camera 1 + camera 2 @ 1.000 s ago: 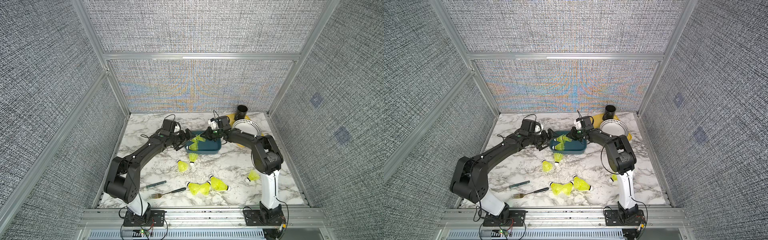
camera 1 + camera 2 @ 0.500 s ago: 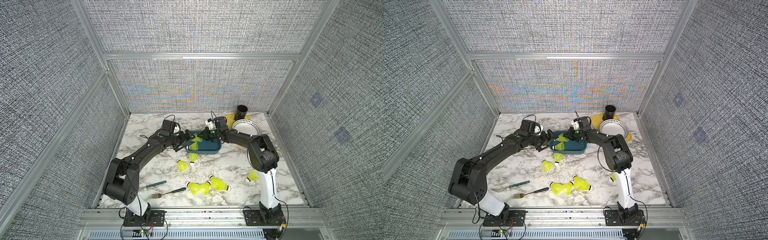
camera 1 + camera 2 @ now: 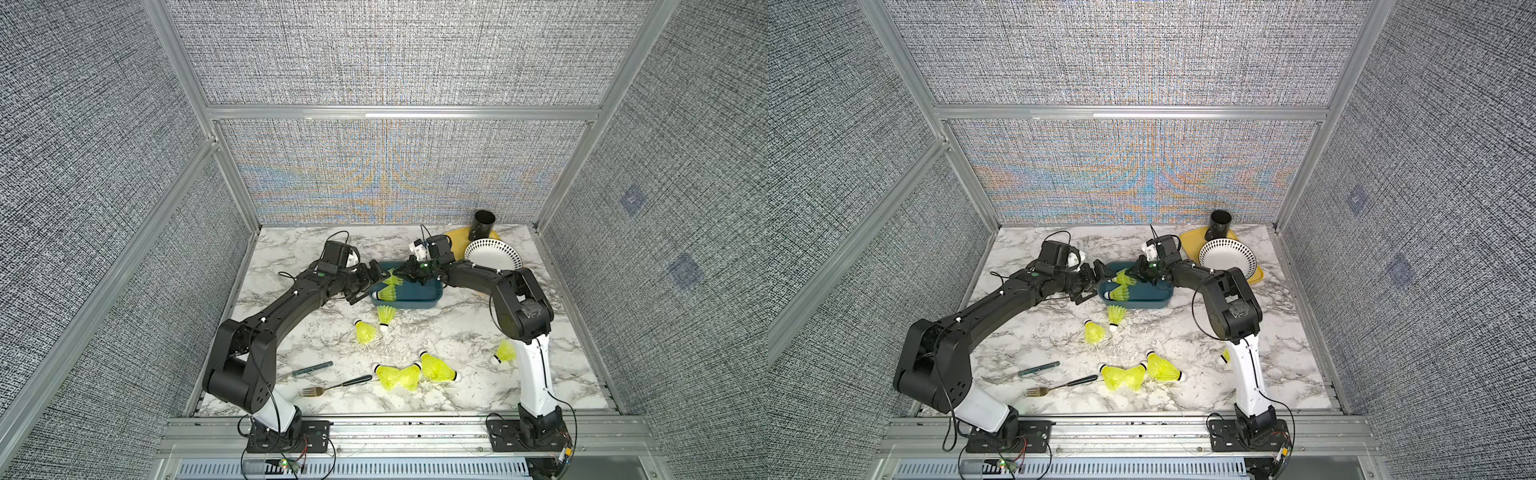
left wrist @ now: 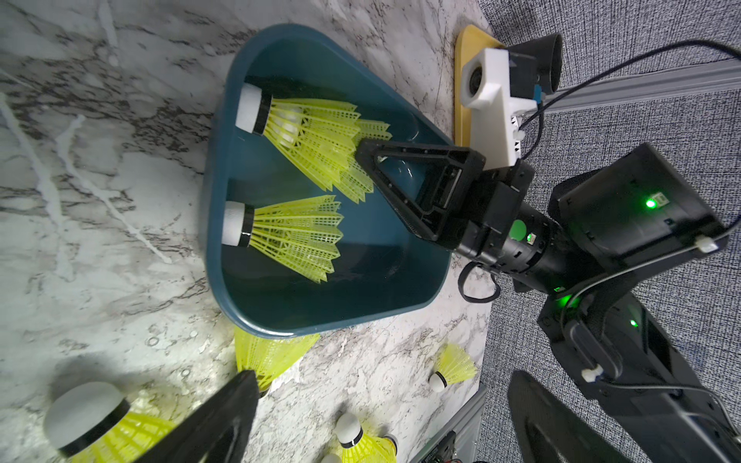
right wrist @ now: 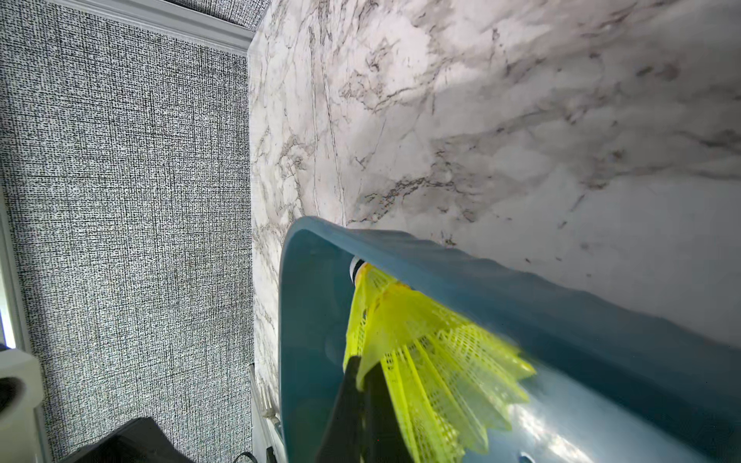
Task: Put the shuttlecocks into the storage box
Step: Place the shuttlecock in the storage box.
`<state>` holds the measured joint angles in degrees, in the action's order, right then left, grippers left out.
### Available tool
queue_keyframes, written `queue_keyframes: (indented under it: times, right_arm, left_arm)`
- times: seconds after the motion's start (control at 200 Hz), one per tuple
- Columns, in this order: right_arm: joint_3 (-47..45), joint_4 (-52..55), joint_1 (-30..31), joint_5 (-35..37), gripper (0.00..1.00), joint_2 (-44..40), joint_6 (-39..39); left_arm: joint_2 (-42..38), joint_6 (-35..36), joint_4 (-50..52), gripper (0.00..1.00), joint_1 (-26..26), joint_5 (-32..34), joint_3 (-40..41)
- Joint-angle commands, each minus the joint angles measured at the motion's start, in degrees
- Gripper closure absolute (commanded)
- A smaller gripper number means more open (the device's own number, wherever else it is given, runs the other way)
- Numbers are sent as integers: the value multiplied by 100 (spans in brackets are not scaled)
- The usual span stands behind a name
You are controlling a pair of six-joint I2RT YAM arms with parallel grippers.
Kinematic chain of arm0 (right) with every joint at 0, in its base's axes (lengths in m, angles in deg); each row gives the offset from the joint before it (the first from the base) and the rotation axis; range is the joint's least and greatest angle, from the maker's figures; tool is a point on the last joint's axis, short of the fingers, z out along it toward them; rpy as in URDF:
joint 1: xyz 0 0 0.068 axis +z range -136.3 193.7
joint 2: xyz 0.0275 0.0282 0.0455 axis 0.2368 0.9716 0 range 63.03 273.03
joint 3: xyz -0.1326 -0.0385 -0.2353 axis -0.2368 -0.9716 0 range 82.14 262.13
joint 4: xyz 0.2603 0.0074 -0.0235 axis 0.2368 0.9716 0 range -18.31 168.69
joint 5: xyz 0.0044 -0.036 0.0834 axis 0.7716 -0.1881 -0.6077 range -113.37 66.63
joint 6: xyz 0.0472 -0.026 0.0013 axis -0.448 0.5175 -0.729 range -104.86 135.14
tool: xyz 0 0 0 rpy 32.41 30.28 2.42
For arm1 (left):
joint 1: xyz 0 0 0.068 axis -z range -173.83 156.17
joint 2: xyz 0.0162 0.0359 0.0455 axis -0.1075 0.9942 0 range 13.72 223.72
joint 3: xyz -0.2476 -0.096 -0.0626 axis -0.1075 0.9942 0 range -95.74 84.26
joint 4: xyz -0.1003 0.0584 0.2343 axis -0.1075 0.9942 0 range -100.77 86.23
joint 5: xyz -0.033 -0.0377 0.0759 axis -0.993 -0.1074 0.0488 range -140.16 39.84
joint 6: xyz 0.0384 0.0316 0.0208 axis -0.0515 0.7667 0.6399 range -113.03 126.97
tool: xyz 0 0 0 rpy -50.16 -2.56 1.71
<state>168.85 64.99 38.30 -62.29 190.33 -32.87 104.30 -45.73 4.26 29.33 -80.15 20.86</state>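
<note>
1. The held shuttlecock (image 5: 421,340) lies inside the storage box (image 4: 361,296), its tip against the wall.
2. The right tool (image 5: 363,373) is closed, pinching its skirt edge.
3. The left tool (image 3: 365,284) gapes wide and empty, just beside the box's end.
4. Other shuttlecocks (image 3: 365,332) lie loose on the counter (image 3: 457,328).

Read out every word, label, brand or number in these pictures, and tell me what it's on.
None readable.
Tiny white label on the right arm: too small to read.
Shuttlecocks, box, bowl: no lettering shows.

Lab robot cell: fabric walls (image 3: 374,62), aluminium frame (image 3: 399,113), marble tabletop (image 3: 436,332).
</note>
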Motion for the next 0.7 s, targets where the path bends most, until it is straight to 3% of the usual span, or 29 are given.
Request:
queue_keyframes:
  times: [0.0, 0.475, 0.696]
  right_arm:
    - [48, -97, 2, -21, 100, 14, -21]
    - [50, -10, 10, 6, 100, 37, -21]
    - [16, 238, 11, 193, 77, -159, 150]
  left_arm:
    - [-39, 79, -18, 0, 3, -29, 33]
    - [-146, 74, -17, 0, 3, -60, 141]
    - [-259, 42, -26, 0, 9, -47, 261]
